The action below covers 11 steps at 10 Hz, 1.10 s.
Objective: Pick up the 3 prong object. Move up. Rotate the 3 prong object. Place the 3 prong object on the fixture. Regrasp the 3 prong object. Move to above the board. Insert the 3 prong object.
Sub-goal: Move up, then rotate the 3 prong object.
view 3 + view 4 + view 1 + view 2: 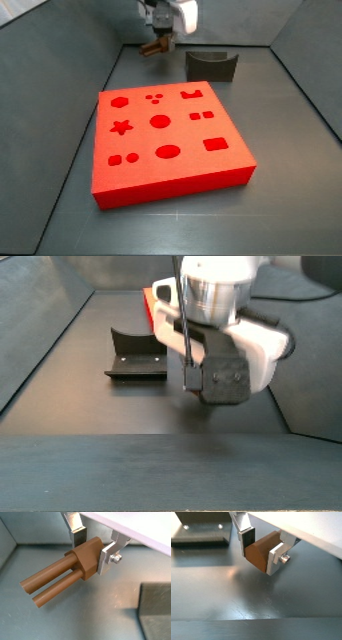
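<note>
the gripper (93,548) is clamped on the prong piece (59,576), its two silver fingers (107,558) pressing the brown block from either side. in a wrist view the block sits right between the plates and two long round prongs stick out from it, side by side, away from the gripper; a third prong cannot be made out there. in a wrist view the flat brown face of the piece (260,549) shows between the plates, one finger (276,558) carrying a small screw at its side.

in a side view the gripper (159,40) hangs over the grey floor near the far edge of the desk, with the brown piece (154,46) just below the fingers and off the floor. the fixture (211,65) stands just beside it, near the far edge, apart from the piece. the board (163,143) lies flat in the middle of the desk, nearer the camera, well apart from the gripper.

in a side view the gripper body (214,366) fills the middle, the fixture (135,354) stands to the left of it on the open floor, and a sliver of the board (148,298) shows further back. the held piece is hidden there.

no writing or brand mark can be read anywhere.
</note>
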Tool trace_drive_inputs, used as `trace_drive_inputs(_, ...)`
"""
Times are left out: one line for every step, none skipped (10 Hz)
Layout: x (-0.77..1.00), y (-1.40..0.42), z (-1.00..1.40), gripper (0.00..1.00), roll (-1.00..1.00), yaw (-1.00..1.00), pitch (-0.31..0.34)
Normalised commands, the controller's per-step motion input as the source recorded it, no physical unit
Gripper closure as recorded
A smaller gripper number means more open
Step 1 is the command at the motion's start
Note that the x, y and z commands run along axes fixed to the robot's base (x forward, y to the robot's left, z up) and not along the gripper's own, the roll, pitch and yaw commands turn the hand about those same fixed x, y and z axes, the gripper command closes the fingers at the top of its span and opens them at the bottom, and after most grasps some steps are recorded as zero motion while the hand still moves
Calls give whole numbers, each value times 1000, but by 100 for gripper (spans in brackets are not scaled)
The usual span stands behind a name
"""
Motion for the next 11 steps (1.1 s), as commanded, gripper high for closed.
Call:
trace_drive_inputs(-3, 37, 444, 100, 6, -28, 56)
trace_drive_inputs(-10, 26, 339, 100, 9, -29, 53)
trace_drive_inputs(-586, -1000, 818, 100, 0, 0, 0)
trace_drive_inputs(-574, -1000, 724, 100, 10, 8, -19)
trace_drive_inputs(-457, -793, 650, 100, 46, 29, -38)
trace_drive_inputs(-368, -670, 581, 100, 63, 30, -34)
trace_drive_inputs(-165, -423, 410, 100, 92, 26, -14)
trace_drive_inputs(-50, -167, 190, 100, 109, 26, 46)
trace_drive_inputs(0, 0, 0, 100, 0, -1000, 0)
trace_drive_inputs(24, 11, -52, 100, -1, -1000, 0)
trace_drive_inputs(29, 13, -33, 100, -5, -1000, -1)
